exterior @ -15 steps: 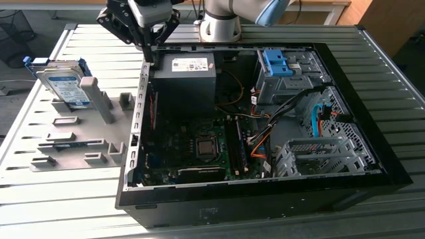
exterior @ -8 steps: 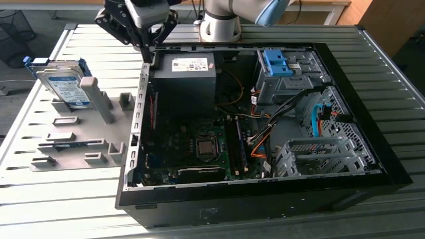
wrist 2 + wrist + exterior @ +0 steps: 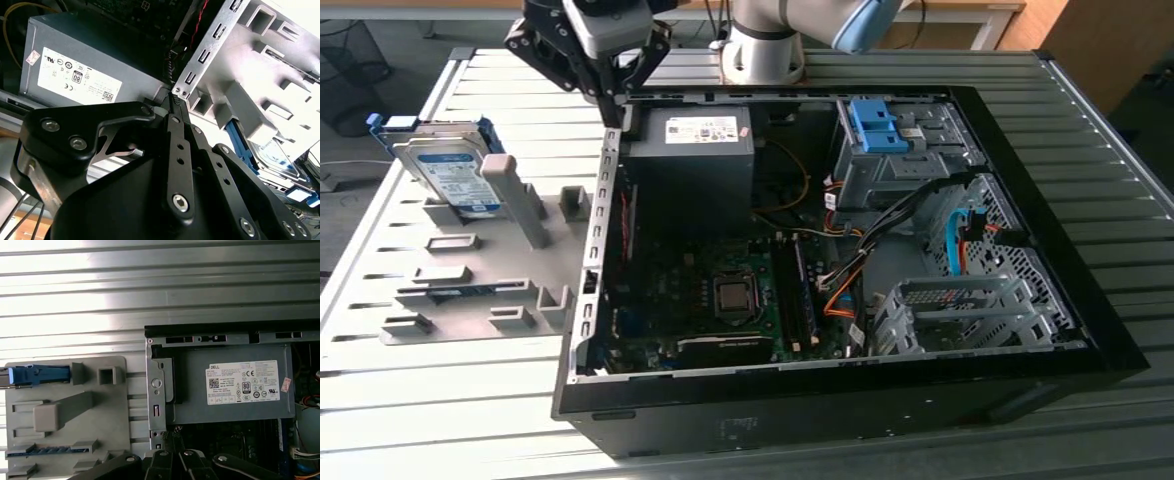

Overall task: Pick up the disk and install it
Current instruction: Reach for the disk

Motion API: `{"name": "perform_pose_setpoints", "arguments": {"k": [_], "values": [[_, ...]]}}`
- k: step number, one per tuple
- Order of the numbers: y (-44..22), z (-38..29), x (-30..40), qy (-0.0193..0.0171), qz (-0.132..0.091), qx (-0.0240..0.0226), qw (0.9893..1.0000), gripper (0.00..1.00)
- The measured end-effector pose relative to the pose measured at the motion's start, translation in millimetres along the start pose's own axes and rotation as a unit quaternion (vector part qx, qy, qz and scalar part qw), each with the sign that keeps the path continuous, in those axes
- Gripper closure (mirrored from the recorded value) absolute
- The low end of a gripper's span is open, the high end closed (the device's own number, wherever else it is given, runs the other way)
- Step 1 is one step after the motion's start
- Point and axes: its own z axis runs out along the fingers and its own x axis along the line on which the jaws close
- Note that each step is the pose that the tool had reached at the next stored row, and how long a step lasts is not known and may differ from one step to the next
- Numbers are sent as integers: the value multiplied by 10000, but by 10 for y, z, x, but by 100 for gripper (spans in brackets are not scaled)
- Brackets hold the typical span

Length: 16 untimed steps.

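Standing on edge, the disk (image 3: 447, 172) is seen in a grey holder (image 3: 494, 290) on the slatted surface (image 3: 454, 420), well apart from the open computer case (image 3: 854, 400) and outside it, toward the exterior view's left. Nothing is touching the disk, and its blue rail (image 3: 37, 375) is seen seated in the holder in the first wrist view.

The gripper (image 3: 614, 95) is held above the case's corner on the holder side, just over the metal edge of the frame. In the second wrist view its fingertips (image 3: 175, 100) are seen pressed together with nothing between them, so it is taken to be closed and empty.

Inside the case, the grey power supply (image 3: 700, 160) lies directly beside that corner. Further toward the exterior view's right, a blue bracket (image 3: 881, 125) sits on top of a grey cage (image 3: 894, 175) within the case.

From this layout the task is judged to be at its very start: the disk has not been grasped or lifted, and both the pick-up and the fitting into the case are left to be done.
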Motion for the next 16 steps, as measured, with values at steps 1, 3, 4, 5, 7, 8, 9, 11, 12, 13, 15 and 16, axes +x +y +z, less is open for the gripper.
{"name": "perform_pose_setpoints", "arguments": {"k": [1, 3, 4, 5, 7, 8, 9, 11, 12, 13, 15, 16], "values": [[0, 2, 6, 0, 0, 0, 10000, 89], [-2, 4, 20, 0, 0, 0, 10000, 89], [-2, 6, 27, 0, 0, 0, 10000, 89], [-3, 7, 35, 0, 0, 0, 10000, 89], [-4, 10, 50, 0, 0, 0, 10000, 89], [-5, 11, 57, 0, 0, 0, 10000, 89], [-5, 13, 64, 0, 0, 0, 10000, 89], [-7, 16, 77, 0, 0, 0, 10000, 89], [-7, 17, 84, 0, 0, -1, 10000, 89], [-8, 18, 91, 0, 0, 0, 10000, 89], [-9, 21, 105, 1, 0, 0, 10000, 89], [-10, 22, 112, 0, 0, -1, 10000, 89]]}}
